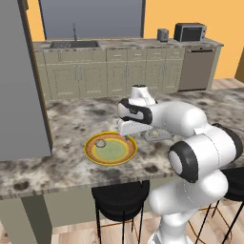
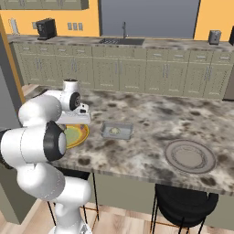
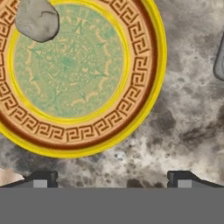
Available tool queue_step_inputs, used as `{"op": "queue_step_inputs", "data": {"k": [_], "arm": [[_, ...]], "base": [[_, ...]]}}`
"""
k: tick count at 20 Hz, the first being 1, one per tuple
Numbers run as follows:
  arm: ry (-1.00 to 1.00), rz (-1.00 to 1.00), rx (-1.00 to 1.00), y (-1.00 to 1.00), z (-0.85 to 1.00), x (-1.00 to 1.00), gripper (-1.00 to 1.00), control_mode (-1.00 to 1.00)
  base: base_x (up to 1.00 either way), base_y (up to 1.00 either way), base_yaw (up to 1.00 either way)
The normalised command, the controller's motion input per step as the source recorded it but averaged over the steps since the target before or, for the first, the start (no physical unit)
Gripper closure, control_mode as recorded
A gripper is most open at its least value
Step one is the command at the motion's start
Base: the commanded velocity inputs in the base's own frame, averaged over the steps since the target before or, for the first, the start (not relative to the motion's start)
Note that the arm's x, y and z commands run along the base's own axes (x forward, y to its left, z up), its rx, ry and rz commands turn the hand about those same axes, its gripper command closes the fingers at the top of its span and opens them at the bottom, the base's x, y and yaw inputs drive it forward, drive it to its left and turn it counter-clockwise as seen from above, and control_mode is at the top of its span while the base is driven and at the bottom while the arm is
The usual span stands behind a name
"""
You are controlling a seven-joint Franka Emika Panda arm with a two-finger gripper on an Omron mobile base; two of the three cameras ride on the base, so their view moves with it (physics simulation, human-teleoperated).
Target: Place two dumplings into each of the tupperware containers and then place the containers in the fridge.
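The yellow-rimmed plate [image 1: 110,148] is the landmark. Its green centre lies bare, open from above; one dumpling [image 1: 100,142] sits near its rim on the side toward the fridge [image 1: 19,86], whose grey wall blocks that side. Just beside the plate on the opposite side stands a tupperware container [image 2: 117,130]. The marbled surface [image 1: 71,119] beyond the plate, toward the cabinets, is open.
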Motion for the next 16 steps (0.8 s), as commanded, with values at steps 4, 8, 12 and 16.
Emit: {"op": "queue_step_inputs", "data": {"k": [4, 8, 12, 16], "arm": [[0.00, 0.00, 0.00, 0.71, 0.25, 0.00, -1.00, -1.00], [0.00, 0.00, 0.00, 0.40, 0.02, 0.00, -1.00, -1.00], [0.00, 0.00, 0.00, 0.50, 0.00, 0.03, -1.00, -1.00], [0.00, 0.00, 0.00, 0.56, -0.22, 0.14, -1.00, -1.00]], "base": [[0.00, 0.00, 0.00], [0.00, 0.00, 0.00], [0.00, 0.00, 0.00], [0.00, 0.00, 0.00]]}}
